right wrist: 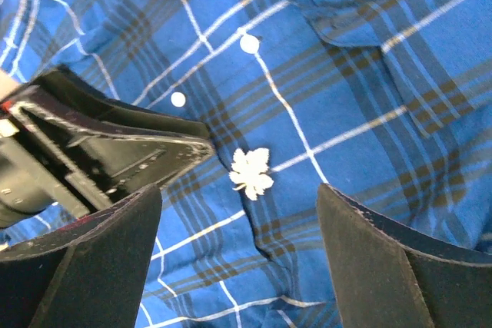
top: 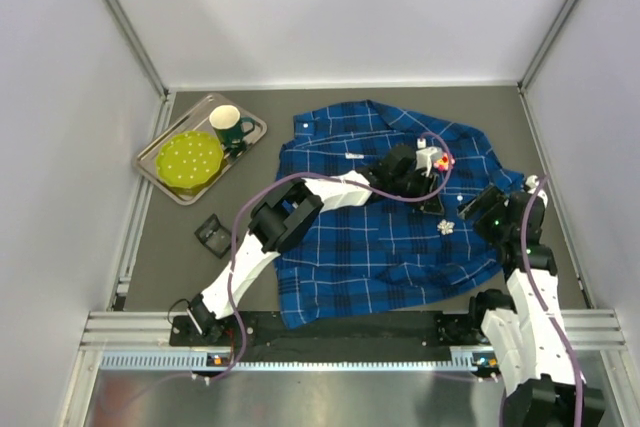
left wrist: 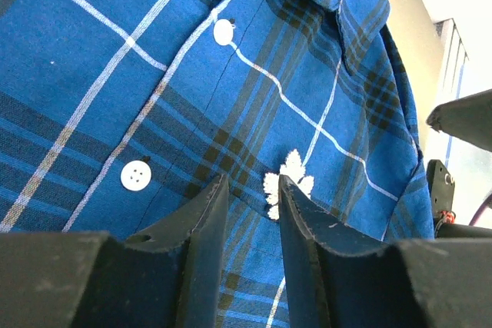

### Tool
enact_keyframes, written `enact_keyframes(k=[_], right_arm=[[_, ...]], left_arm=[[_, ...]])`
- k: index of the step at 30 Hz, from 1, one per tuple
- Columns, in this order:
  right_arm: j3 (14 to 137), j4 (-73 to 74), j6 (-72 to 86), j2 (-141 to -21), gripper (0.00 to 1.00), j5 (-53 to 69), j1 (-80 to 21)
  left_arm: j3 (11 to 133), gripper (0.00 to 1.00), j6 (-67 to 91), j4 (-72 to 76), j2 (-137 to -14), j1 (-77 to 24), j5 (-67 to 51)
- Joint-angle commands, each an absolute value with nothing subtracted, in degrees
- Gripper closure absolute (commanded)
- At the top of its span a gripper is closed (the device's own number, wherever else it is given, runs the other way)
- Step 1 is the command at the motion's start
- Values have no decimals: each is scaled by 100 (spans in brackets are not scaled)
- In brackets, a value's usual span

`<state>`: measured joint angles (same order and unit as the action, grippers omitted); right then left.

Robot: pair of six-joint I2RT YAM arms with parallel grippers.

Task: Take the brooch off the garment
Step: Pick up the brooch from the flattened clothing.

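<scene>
The blue plaid garment [top: 380,237] lies spread on the grey table. A small white leaf-shaped brooch [top: 446,227] sits on its right half. My left gripper [top: 436,203] reaches across the shirt. In the left wrist view its fingertips [left wrist: 217,190] rest on the fabric with a narrow gap, and the brooch [left wrist: 288,182] lies at the right fingertip. My right gripper [top: 484,211] hovers just right of the brooch, open wide and empty. The brooch [right wrist: 251,173] lies between its fingers [right wrist: 338,213] in the right wrist view, with the left gripper [right wrist: 115,151] beside it.
A metal tray [top: 160,172] at the back left holds a green plate [top: 190,160] and a green mug [top: 229,127]. A small black object [top: 212,235] lies left of the shirt. A small white and pink thing [top: 441,160] shows by the left wrist. White walls stand around.
</scene>
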<state>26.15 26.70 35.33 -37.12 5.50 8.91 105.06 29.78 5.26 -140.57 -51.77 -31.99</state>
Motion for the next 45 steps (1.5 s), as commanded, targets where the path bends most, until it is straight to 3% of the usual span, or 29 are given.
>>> enact_keyframes(k=[1,5,8,9,17,31,36,39,41,45], right_arm=[[2514,2733,3867,-3919,21,97,958],[2540,2637,3744,-4227,28,193,958],[2505,2461,3656,-4324,47,377,958],[2453,2426,3691,-4342,48,378,958],[2198,2005,3647,-4649,52,263,958],[1960,1529,3814,-4896,58,659,958],[1942,1521,3814,-4922,59,659,958],[1951,1459,3823,-5009,63,703,958],[1942,1372,3841,-5071,73,738,958],[1986,1257,3955,-5290,73,843,958]], left_arm=[[10767,63,2795,782,-14062,-5203,-3366],[10819,66,2804,704,-14150,-5221,-3576],[10820,67,2742,641,-14054,-5247,-3577],[10671,68,2725,676,-13941,-5264,-3568],[10573,79,2452,510,-13860,-5555,-3401],[10635,80,2048,62,-13825,-5581,-2936],[10635,79,1960,26,-13781,-5581,-2830],[10652,71,1986,26,-13772,-5572,-2760],[10696,64,1952,26,-13738,-5572,-2769],[10696,59,1890,26,-13667,-5572,-2690]])
